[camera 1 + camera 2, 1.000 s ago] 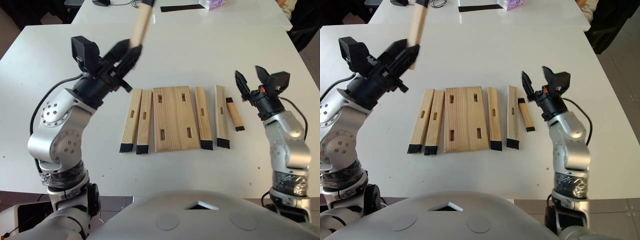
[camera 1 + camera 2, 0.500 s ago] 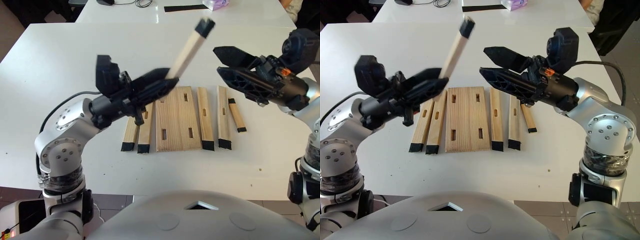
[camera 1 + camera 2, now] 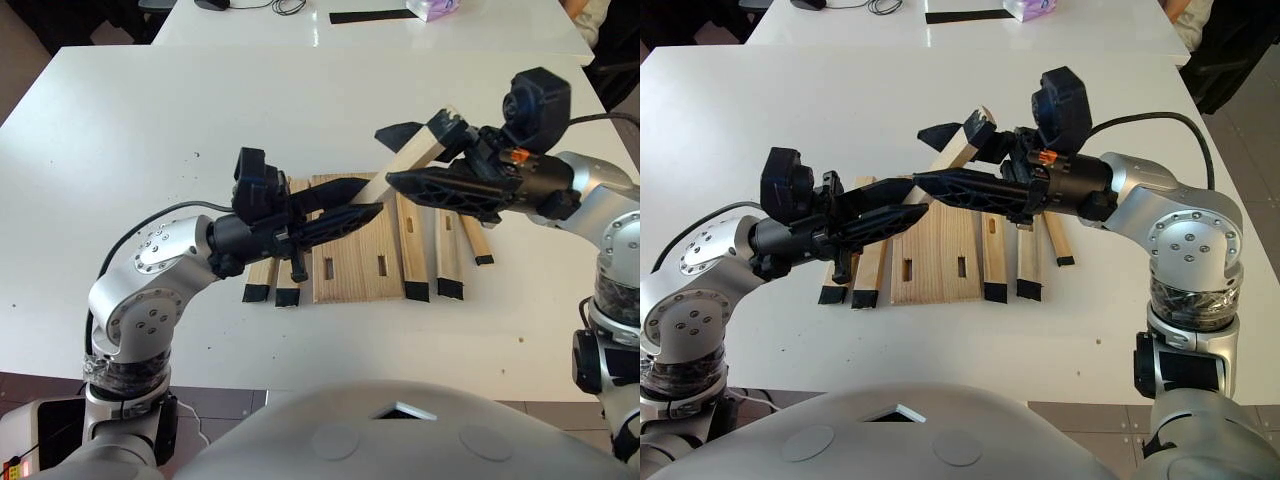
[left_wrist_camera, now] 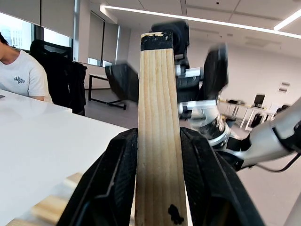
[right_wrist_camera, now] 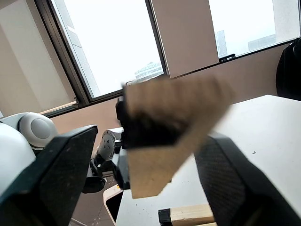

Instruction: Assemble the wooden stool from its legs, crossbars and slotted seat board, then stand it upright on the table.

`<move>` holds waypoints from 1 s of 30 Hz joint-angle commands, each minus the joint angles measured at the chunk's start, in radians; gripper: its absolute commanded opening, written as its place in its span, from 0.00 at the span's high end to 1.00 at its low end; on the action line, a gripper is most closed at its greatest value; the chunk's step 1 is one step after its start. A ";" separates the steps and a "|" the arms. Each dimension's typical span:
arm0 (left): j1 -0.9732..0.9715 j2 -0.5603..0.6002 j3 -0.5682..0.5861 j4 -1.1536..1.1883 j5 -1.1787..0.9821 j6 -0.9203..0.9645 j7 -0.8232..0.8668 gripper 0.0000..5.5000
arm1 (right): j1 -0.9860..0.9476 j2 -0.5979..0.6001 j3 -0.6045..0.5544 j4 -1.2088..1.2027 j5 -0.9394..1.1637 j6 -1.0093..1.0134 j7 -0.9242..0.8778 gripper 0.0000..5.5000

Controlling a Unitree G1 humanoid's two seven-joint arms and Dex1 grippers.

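Legs point(image 3: 411, 260) four, crossbars point(image 3: 474, 240) two, seat point(image 3: 355, 272) one

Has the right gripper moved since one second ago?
Yes. The right gripper swung from right of the seat board leftward over it, to the raised wooden bar held by the left gripper.

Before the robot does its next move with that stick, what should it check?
1. Left pincer shut tight on the black-tipped wooden bar: ok.
2. Right pincer open, one finger on each side of the bar's black-tipped end: ok.
3. Right pincer's fingers already touching the bar: cannot tell.
4. Bar held up in the air, clear of the slotted seat board: ok.
5. Slotted legs and short crossbar lying flat on the table beside the board: ok.
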State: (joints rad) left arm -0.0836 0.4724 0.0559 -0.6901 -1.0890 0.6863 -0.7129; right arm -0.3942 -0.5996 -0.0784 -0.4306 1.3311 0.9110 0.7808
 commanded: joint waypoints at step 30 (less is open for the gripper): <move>-0.036 0.039 0.015 0.064 -0.061 0.014 0.025 0.76 | 0.002 -0.101 0.067 0.007 -0.262 -0.061 0.234 0.76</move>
State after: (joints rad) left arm -0.0994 0.5197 0.0404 -0.6511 -1.1428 0.7259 -0.7224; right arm -0.4137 -0.6680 -0.0313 -0.4141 1.1325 0.8469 0.9982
